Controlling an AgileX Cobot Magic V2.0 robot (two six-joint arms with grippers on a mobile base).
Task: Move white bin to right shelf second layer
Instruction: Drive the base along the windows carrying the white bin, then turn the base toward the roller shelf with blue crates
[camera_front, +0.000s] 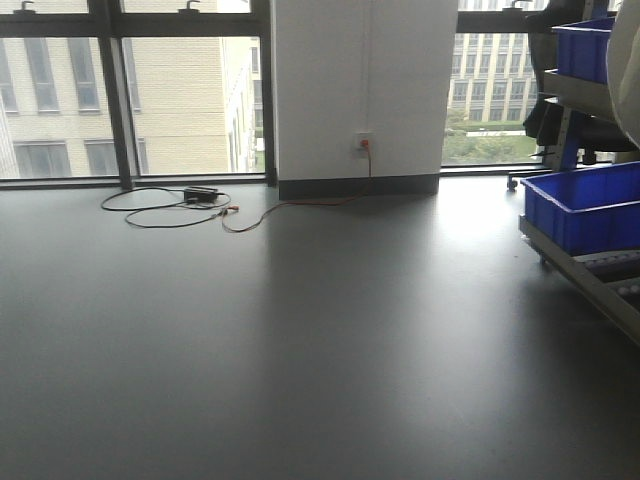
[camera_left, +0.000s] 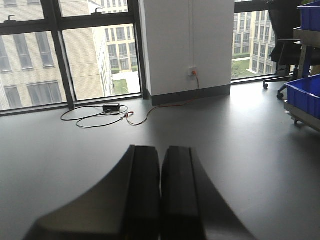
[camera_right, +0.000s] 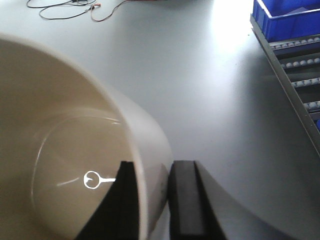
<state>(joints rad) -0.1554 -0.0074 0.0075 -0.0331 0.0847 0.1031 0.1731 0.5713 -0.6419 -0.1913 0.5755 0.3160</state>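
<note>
My right gripper (camera_right: 152, 167) is shut on the wall of the white bin (camera_right: 65, 150): one finger is inside the rim and one outside. The bin is glossy cream-white and fills the left of the right wrist view, held above the grey floor. A pale curved edge at the top right of the front view (camera_front: 628, 60) may be the same bin. The right shelf's roller lanes (camera_right: 300, 67) lie ahead to the right, with white rollers between steel rails; they also show in the front view (camera_front: 618, 272). My left gripper (camera_left: 161, 150) is shut and empty above the floor.
Blue crates (camera_front: 585, 205) sit on the shelf's levels at the right, another above (camera_front: 585, 48). A black cable and charger (camera_front: 200, 195) lie on the floor by the windows. A white pillar (camera_front: 365, 90) stands ahead. An office chair base (camera_left: 280, 85) is beyond the shelf.
</note>
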